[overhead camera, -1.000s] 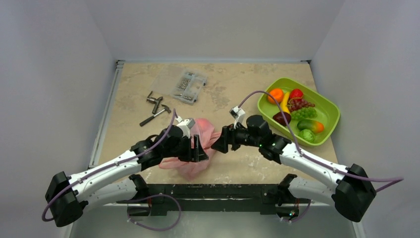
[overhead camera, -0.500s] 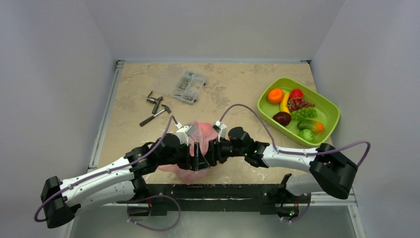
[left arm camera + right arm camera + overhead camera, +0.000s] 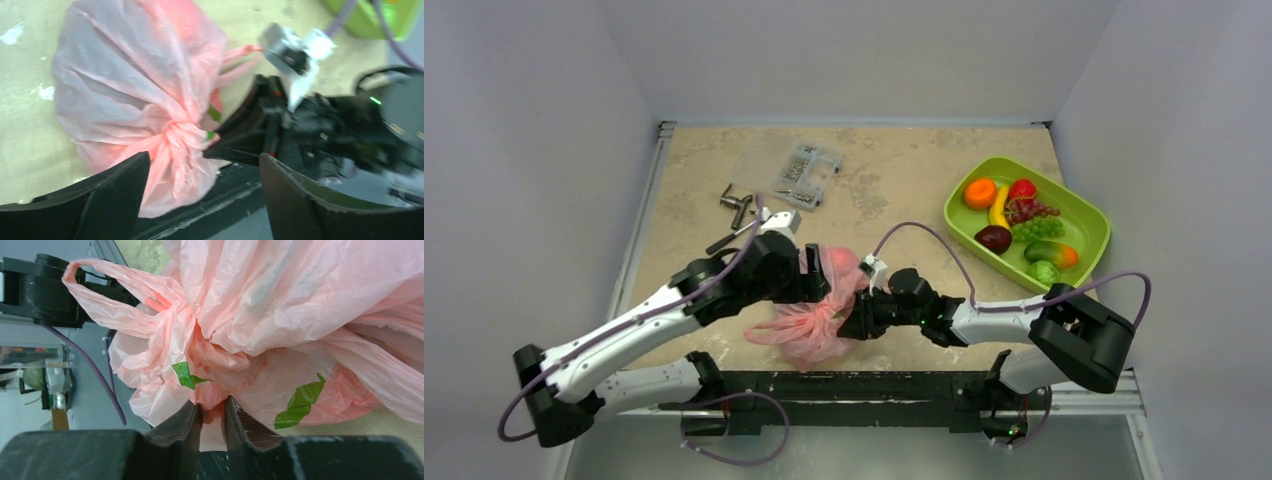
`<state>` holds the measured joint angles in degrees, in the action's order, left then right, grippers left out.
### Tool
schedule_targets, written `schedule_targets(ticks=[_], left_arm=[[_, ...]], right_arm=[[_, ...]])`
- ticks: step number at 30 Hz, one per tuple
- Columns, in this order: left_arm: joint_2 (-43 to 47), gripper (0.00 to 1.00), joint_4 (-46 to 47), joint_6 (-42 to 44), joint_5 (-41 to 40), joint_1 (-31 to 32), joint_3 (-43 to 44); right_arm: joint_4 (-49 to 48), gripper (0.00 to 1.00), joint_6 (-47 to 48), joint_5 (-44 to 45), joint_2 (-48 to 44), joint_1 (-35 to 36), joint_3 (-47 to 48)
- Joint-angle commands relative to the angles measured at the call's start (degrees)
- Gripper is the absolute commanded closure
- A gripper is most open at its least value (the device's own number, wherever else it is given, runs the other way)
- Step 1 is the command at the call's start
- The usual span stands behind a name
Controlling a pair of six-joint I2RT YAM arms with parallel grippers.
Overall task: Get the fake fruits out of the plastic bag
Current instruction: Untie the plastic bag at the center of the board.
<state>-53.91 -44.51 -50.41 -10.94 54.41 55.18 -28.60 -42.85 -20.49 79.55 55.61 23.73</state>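
Note:
The pink plastic bag (image 3: 812,322) lies crumpled near the table's front edge, its neck twisted into a bunch (image 3: 210,360). My right gripper (image 3: 852,316) comes in from the right and is shut on that bunched film (image 3: 213,404). My left gripper (image 3: 816,284) hovers over the bag's far left side; it is open, with nothing between its fingers. The fake fruits sit in the lime-green tray (image 3: 1096,222): orange (image 3: 980,192), strawberry (image 3: 1022,188), banana (image 3: 999,208), grapes (image 3: 1036,229), plum (image 3: 993,238), mango (image 3: 1052,252). What the bag holds is hidden.
A clear box of screws (image 3: 804,172) and loose metal tools (image 3: 739,212) lie at the back left. The black front rail (image 3: 864,385) runs just beneath the bag. The right arm's purple cable (image 3: 924,235) arcs above the middle of the table.
The right gripper came down beside the bag and closed on its bunched neck. The left gripper opened wider, let go of the bag and drew back up and left.

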Motion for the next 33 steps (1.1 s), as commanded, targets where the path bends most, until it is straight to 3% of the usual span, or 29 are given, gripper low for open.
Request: schedule_targets(ticks=[1, 3, 7, 10, 16, 21, 22, 24, 26, 33], left_arm=[[-10.41, 0.29, 0.65, 1.15, -1.05, -2.66, 2.02], [-14.40, 0.34, 3.83, 2.39, 0.06, -3.34, 2.84], [-21.12, 0.35, 6.31, 5.67, -0.30, -3.41, 5.35], [-25.22, 0.44, 6.03, 7.40, -1.28, -3.28, 7.09], [-29.74, 0.57, 6.46, 9.06, -3.42, -2.56, 7.74], [-33.13, 0.59, 5.96, 10.17, -3.65, -2.55, 9.29], [-33.87, 0.65, 5.76, 10.34, -3.65, -2.56, 9.68], [-34.90, 0.88, 4.83, 10.74, -3.76, -2.56, 10.70], [-35.28, 1.00, 4.22, 10.77, -3.84, -2.56, 11.46], [-30.40, 1.00, 7.01, 7.31, 0.81, -2.56, 9.34]], right_arm=[[-4.57, 0.84, 0.24, 0.64, 0.26, 0.54, -1.18], [-4.73, 0.86, 0.50, 0.91, 0.26, 0.55, -1.59], [-4.90, 0.88, 0.92, 0.83, 0.29, 0.55, -1.96], [-4.82, 0.89, 1.17, 0.78, -0.18, 0.55, -2.14], [-2.55, 0.88, 2.46, 1.69, -2.13, 0.55, -1.81], [1.08, 0.86, 4.09, 3.28, -4.95, 0.54, -1.03], [1.63, 0.86, 4.40, 3.75, -5.58, 0.55, -0.94], [2.68, 0.84, 5.16, 4.81, -6.83, 0.55, -0.82], [3.74, 0.79, 6.04, 5.46, -8.18, 0.55, -0.59], [7.66, 0.50, 9.96, 8.52, -12.17, 0.64, 2.19]])
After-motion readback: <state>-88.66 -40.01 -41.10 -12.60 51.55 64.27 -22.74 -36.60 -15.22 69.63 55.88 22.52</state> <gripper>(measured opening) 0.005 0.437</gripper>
